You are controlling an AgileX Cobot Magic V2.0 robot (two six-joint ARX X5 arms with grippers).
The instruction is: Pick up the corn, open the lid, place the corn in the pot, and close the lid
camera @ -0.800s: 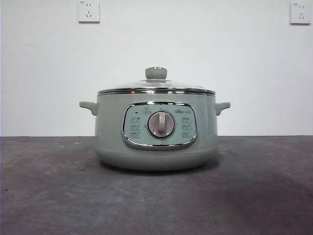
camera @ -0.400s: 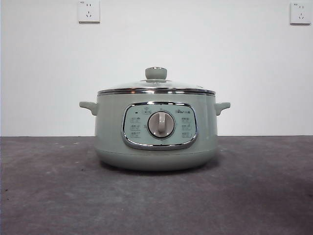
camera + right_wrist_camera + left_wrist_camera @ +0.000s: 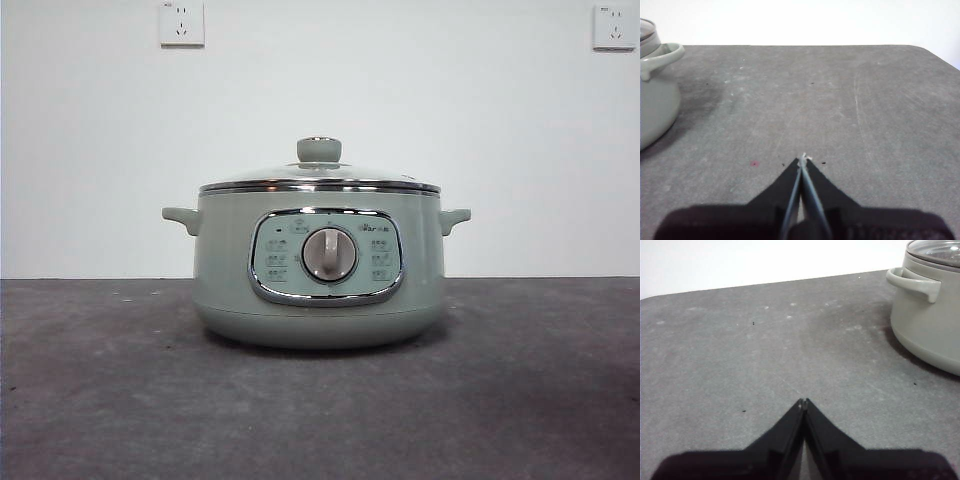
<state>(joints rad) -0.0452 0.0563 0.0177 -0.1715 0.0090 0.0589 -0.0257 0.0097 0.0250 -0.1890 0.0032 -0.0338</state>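
The pale green pot (image 3: 320, 265) stands in the middle of the grey table in the front view, its dial panel facing the camera. The glass lid (image 3: 319, 175) with its green knob rests on the pot, closing it. The corn is out of view in every frame. My left gripper (image 3: 803, 401) hovers over bare table to one side of the pot (image 3: 930, 315), jaws shut with nothing between them. My right gripper (image 3: 802, 160) hangs over the table on the other side of the pot (image 3: 655, 90), also shut and holding nothing. Neither arm shows in the front view.
The grey table (image 3: 120, 400) ends at a white wall with two sockets (image 3: 181, 22) (image 3: 614, 26) high up. A small red dot (image 3: 755, 163) marks the table near my right gripper. The table's rounded far corners show in both wrist views.
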